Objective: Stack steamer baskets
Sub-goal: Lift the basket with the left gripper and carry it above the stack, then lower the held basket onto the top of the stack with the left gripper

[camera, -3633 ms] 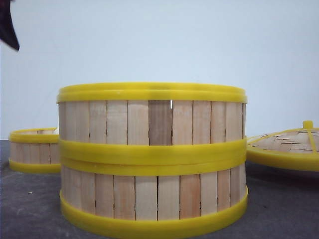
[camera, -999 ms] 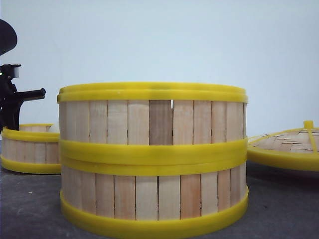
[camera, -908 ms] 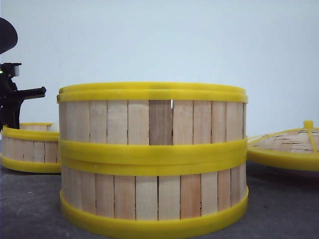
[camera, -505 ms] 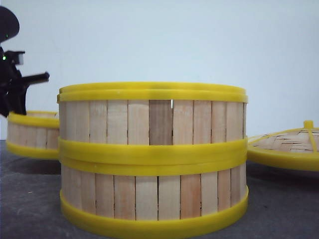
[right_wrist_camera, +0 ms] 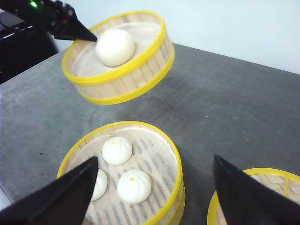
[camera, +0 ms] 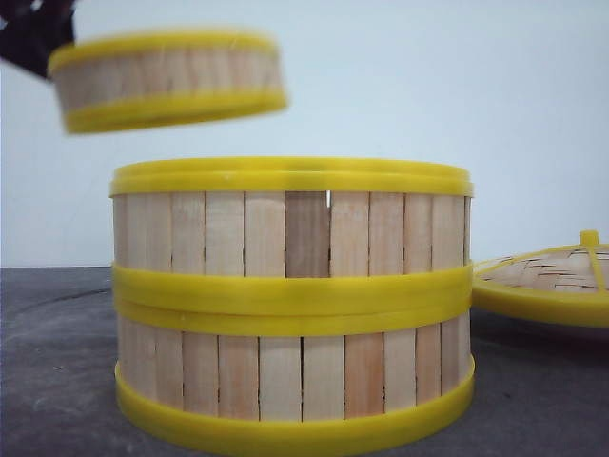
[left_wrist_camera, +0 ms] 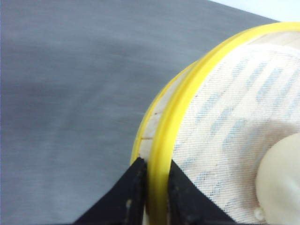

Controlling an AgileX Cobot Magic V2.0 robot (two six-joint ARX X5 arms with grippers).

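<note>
Steamer baskets dominate a dark grey, matte tabletop (right_wrist_camera: 234, 108) set against a plain pale wall (camera: 428, 86). Two of them stand as a stack (camera: 290, 305) at the centre of the front view, rim on rim, their round openings facing straight up; the upper one holds three white buns (right_wrist_camera: 117, 150) on a paper liner. The third basket (camera: 169, 78) hangs in the air above and to the left of the stack, clear of it and tilted slightly, its opening still roughly upward, one bun (right_wrist_camera: 115, 47) inside. The left gripper (left_wrist_camera: 154, 187) has it by the wall, black fingers (left_wrist_camera: 129, 197) pinched on either side of the yellow top rim, one inside and one outside. The right gripper (right_wrist_camera: 152, 190) hovers over the stack with its jaws spread wide and nothing between them. A domed woven lid (camera: 547, 281) with yellow rim and knob lies on the table just to the right of the stack. No brand, label or writing can be read on any basket or on the lid.
</note>
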